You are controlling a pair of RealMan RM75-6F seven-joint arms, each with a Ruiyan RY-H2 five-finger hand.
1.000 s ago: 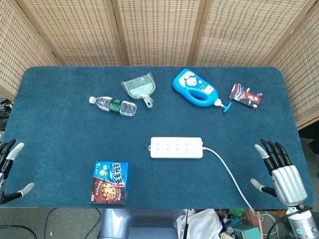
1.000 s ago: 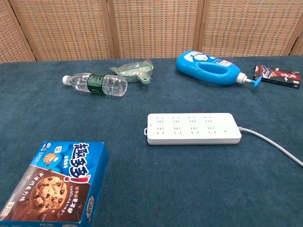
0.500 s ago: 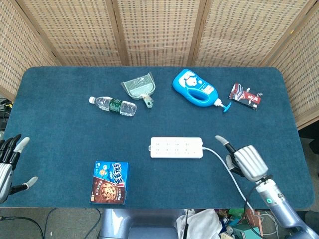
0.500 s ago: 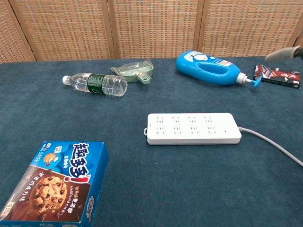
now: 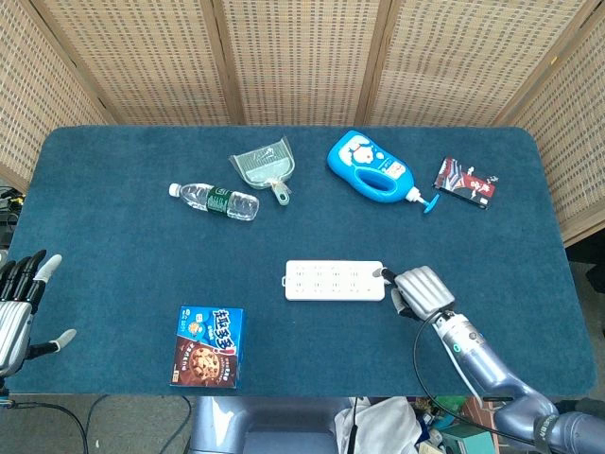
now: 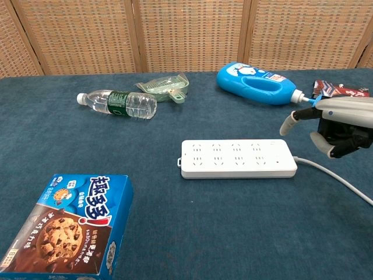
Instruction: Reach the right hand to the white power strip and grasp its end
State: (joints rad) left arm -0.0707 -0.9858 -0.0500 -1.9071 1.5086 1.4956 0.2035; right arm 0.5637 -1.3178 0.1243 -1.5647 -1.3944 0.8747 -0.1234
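The white power strip [image 5: 335, 281] [image 6: 236, 158] lies flat mid-table, its grey cable [image 6: 335, 178] trailing off to the right front. My right hand [image 5: 419, 291] [image 6: 335, 128] hovers just right of the strip's cable end, a little above the cloth. It holds nothing; one finger points toward the strip and the others bend downward. In the head view the hand seems to meet the strip's end, but the chest view shows a gap. My left hand [image 5: 17, 307] stays at the table's left front edge with fingers spread and nothing in them.
A cookie box [image 5: 208, 346] [image 6: 64, 224] sits front left. Along the back lie a water bottle [image 5: 216, 200], a green dustpan [image 5: 266, 165], a blue detergent bottle [image 5: 370, 167] [image 6: 256, 84] and a dark packet [image 5: 466, 182]. Wicker screens stand behind the table.
My right hand has swept from the table's right front edge leftward to the cable end of the strip, entering the chest view. The left hand has barely shifted.
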